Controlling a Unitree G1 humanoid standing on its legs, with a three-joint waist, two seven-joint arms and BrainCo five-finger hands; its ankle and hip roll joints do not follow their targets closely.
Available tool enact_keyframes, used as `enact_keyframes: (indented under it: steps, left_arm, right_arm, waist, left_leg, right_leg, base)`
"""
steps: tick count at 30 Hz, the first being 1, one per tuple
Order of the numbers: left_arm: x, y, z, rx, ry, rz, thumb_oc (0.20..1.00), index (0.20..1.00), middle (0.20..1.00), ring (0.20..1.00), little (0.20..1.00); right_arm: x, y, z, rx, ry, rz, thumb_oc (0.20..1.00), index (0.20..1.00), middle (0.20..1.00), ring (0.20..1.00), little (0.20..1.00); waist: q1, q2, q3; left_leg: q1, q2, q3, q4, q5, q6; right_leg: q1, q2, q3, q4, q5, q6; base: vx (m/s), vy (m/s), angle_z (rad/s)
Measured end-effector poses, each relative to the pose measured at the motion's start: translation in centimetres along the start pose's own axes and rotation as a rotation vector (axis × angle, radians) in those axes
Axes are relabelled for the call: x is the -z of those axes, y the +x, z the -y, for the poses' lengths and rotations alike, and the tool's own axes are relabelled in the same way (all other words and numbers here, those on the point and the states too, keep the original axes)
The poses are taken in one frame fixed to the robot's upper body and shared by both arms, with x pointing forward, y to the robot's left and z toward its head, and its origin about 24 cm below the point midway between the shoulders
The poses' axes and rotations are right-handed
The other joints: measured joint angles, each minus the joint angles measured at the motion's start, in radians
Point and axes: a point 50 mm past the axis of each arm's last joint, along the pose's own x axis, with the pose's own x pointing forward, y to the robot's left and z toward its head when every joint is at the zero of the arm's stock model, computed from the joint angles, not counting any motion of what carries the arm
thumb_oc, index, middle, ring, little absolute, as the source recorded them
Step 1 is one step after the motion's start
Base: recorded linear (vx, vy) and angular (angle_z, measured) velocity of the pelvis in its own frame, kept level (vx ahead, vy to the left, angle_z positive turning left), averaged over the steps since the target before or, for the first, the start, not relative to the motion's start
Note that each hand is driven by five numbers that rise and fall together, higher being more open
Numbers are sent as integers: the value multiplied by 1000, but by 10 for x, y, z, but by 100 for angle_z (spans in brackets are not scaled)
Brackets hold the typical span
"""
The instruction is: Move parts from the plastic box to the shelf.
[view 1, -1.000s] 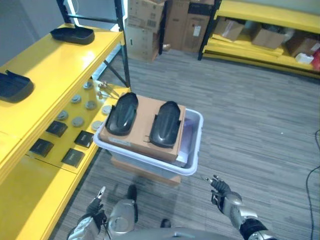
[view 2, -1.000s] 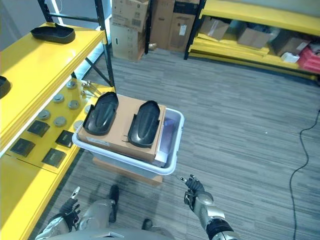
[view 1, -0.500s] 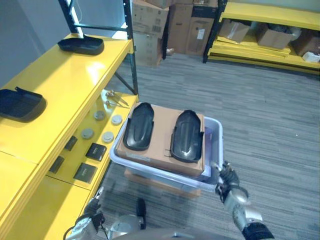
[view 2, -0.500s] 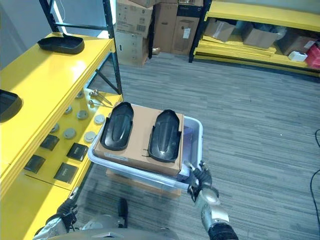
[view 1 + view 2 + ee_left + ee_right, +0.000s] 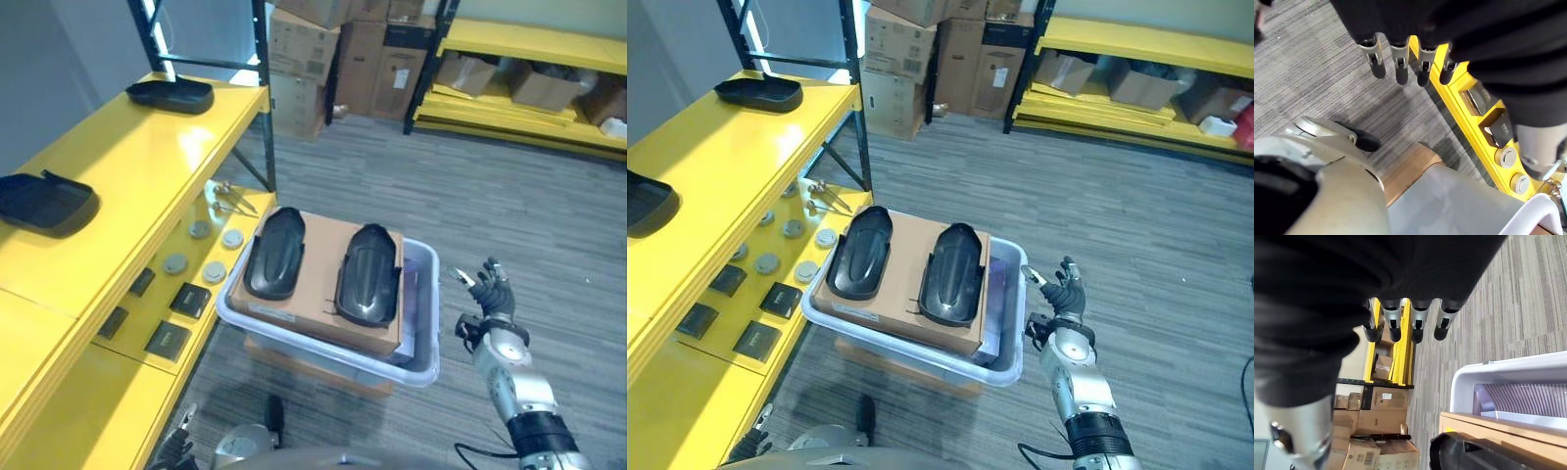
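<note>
two black moulded parts lie side by side on a closed cardboard box (image 5: 318, 284) that sits inside the plastic box (image 5: 416, 348). the nearer part (image 5: 368, 274) is the one closer to the right hand (image 5: 487, 299); the farther part (image 5: 273, 252) lies past it, toward the shelf (image 5: 118, 186). the right hand is raised just beside the box's outer wall, fingers straight and spread, holding nothing and touching nothing. the left hand (image 5: 1400, 56) hangs low by the shelf's lower tier, fingers straight and empty.

the step in hand looks like the reach for a first part, with none of the two in the box lifted yet. to do it well, the right hand should come over the rim and down onto the nearer part, fingers over its raised back and thumb under the edge facing the hand, since the shell is smooth and domed and could slip from a shallow pinch. lift straight up so the cardboard does not drag along. the shelf lies across the box from this hand, where two similar parts (image 5: 44, 201) (image 5: 171, 94) already rest with bare yellow board between them; small discs and dark squares (image 5: 168, 338) fill the lower tier.
</note>
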Motion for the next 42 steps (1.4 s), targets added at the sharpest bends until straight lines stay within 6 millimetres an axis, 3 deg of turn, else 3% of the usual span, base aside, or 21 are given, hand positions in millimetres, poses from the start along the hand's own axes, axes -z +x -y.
enact_keyframes:
  steps: [11, 19, 27, 31, 42]
  left_arm:
    - [8, -1, -2, 30, 43, -32, 1000, 1000, 1000, 1000, 1000]
    - [8, -2, -13, 17, 74, -43, 1000, 1000, 1000, 1000, 1000]
    - [-2, -1, -10, 56, 81, -2, 1000, 1000, 1000, 1000, 1000]
    - [-20, 2, -11, 71, 119, 40, 1000, 1000, 1000, 1000, 1000]
    - [-38, 5, -9, 83, 118, 77, 1000, 1000, 1000, 1000, 1000]
  right_arm:
    - [16, 19, 3, 56, -60, -66, 1000, 1000, 1000, 1000, 1000]
    - [25, 22, 25, 132, -94, -105, 1000, 1000, 1000, 1000, 1000]
    - [41, 22, 48, 202, -186, -181, 1000, 1000, 1000, 1000, 1000]
    - [32, 31, 59, 239, -212, -178, 1000, 1000, 1000, 1000, 1000]
    - [-9, 54, 33, 188, -143, -65, 1000, 1000, 1000, 1000, 1000]
  waist:
    - [82, 15, 6]
    - [78, 39, 71]
    - [94, 19, 105]
    - [110, 30, 160]
    - [149, 40, 227]
  left_leg:
    - [-27, -21, -57, 0, 10, -3]
    - [-45, -32, -76, 0, 10, 0]
    - [-40, -32, -93, 1, 20, -7]
    - [-57, -28, -115, 20, 26, -3]
    - [-110, -20, -135, 24, 40, -11]
  right_leg:
    - [-3, -7, -59, 22, -10, 10]
    - [-18, -15, -81, 42, -17, 13]
    - [-10, -11, -84, 40, -19, 15]
    - [-10, -1, -105, 43, -19, 13]
    - [-54, 13, -113, 39, -19, 4]
  base:
    - [56, 44, 19]
    - [17, 58, 8]
    - [31, 9, 2]
    - [-57, -45, 14]
    - [-72, -12, 5]
